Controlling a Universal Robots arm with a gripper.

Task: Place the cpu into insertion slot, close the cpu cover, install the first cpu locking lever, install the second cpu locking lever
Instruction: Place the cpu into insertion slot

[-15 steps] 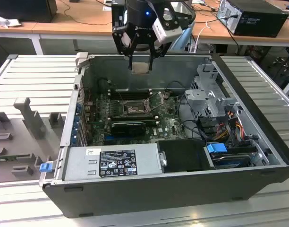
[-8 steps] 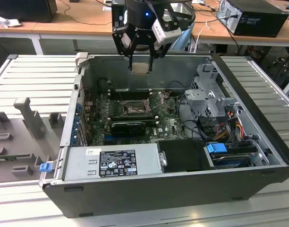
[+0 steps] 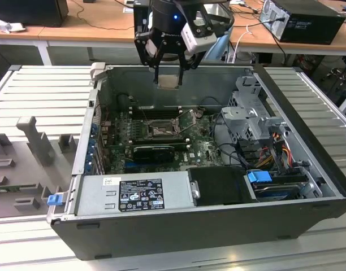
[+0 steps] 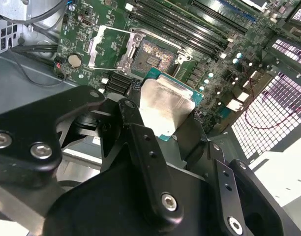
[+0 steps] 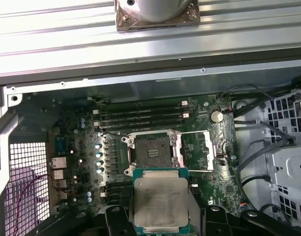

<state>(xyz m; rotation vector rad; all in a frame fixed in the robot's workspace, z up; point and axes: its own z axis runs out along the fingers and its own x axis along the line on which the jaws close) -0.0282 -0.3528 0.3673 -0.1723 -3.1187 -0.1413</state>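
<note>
The small flat square cpu with a tan-silver metallic face (image 3: 169,82) is gripped by the black pincer (image 3: 169,75), which is clenched on it. In the second wrist view the black fingers (image 4: 140,142) are seen pressed against two opposite edges of the cpu (image 4: 166,105), whose metallic face is turned towards the camera.

In the exterior view the pincer and the cpu are held in the air above the inside of the open dark grey computer case (image 3: 308,186). They are well apart from the square black insertion slot with a silvery metal rim (image 3: 160,131). The case is set on a ribbed light grey tabletop (image 3: 43,90).

In the first wrist view the insertion slot (image 5: 151,150) is seen uncovered, with no chip seated in it. The cpu (image 5: 161,204) is held clear of the slot and is not touching it. The thin square silvery metal cpu cover with a large square cut-out (image 5: 197,150) is folded back just beside the slot, on the side towards the round silver coin battery (image 5: 217,116). The long black memory slots (image 5: 143,115) are mounted near the slot on the green motherboard (image 5: 72,147).
</note>
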